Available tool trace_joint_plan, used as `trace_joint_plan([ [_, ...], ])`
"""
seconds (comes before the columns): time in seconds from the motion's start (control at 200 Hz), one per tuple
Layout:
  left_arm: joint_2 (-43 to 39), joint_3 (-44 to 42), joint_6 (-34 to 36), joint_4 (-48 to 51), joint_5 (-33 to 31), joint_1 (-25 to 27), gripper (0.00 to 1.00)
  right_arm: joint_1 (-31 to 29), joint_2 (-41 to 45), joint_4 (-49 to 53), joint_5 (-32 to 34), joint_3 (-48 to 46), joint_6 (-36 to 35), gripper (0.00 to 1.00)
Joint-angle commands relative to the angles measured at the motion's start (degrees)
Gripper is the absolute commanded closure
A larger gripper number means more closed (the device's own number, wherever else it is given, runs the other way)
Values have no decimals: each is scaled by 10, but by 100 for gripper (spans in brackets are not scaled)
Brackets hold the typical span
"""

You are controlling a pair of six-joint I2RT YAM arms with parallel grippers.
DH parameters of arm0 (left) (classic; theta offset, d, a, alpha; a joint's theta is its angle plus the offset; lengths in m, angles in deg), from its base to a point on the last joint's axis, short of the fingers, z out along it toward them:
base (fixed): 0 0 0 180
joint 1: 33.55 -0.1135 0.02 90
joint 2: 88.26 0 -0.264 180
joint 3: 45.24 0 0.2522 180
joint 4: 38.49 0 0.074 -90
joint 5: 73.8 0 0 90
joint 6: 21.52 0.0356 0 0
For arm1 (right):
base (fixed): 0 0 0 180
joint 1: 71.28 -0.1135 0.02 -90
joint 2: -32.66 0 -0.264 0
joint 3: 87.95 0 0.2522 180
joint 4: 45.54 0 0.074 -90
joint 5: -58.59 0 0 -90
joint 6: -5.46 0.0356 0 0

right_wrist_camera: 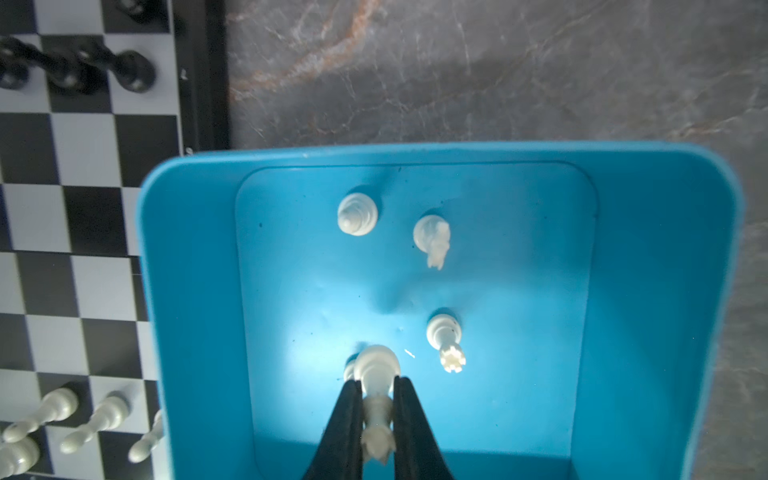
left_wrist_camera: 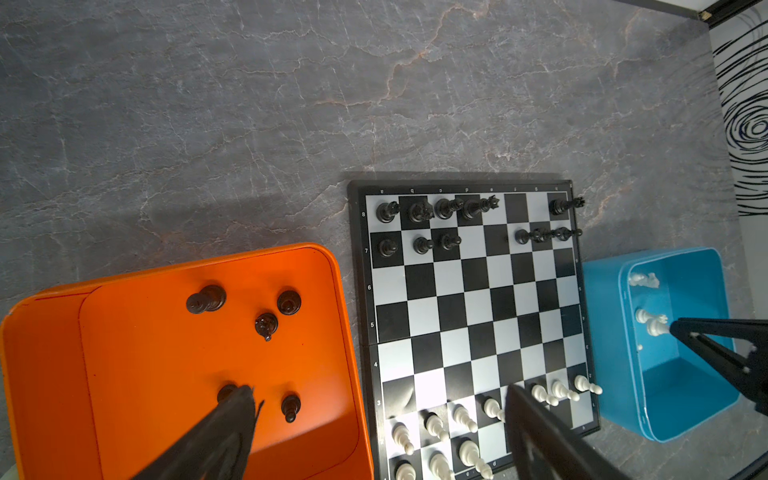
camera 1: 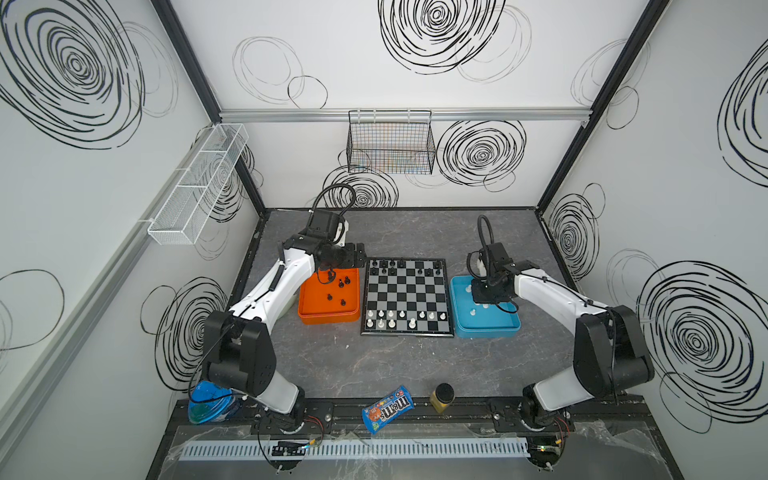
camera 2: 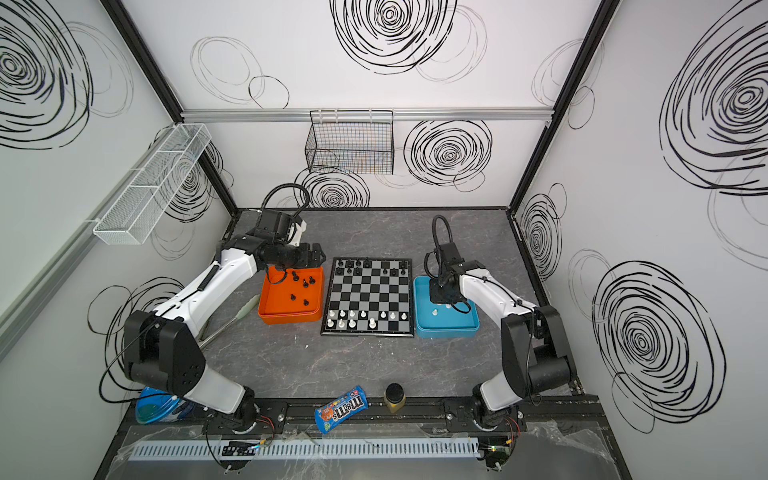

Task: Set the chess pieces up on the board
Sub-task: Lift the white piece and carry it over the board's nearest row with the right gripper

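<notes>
The board (camera 1: 405, 295) lies mid-frame in both top views and is partly filled. Black pieces (camera 1: 392, 263) stand in two gappy rows along its upper edge, and white pieces (camera 1: 392, 323) in two gappy rows along its lower edge. By my reading, each side is roughly two-thirds placed.

Just right of the board, inside the blue tray (right_wrist_camera: 191, 291), one white piece (right_wrist_camera: 377, 365) is clamped between the fingers (right_wrist_camera: 347, 415) of the right gripper (right_wrist_camera: 377, 382). Whether its base touches the tray floor I cannot tell. At least three more white ones stand loose there.

Left of the board, five black pieces wait in the orange tray (left_wrist_camera: 50, 374). The left gripper (left_wrist_camera: 376, 395) hangs over the tray's upper right corner, fingers wide apart and holding nothing. Both trays rest on the grey surface (camera 1: 374, 365).

Left to do: empty both trays into the gaps.
</notes>
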Motion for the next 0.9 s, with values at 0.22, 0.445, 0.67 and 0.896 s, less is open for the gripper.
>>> trace_joint_plan([
  [0.22, -24, -4, -5, -11, 3, -23, 4, -95, -27, 89, 12, 149, -12, 85],
  [0.445, -50, -15, -10, -7, -3, -62, 4, -226, -80, 102, 6, 248, 14, 85],
  [0.67, -74, -35, -12, -6, 0, -100, 4, -312, -121, 97, -4, 273, 25, 85],
  [0.896, -92, -60, -15, -12, 7, -115, 4, -353, -141, 87, -14, 255, 34, 85],
])
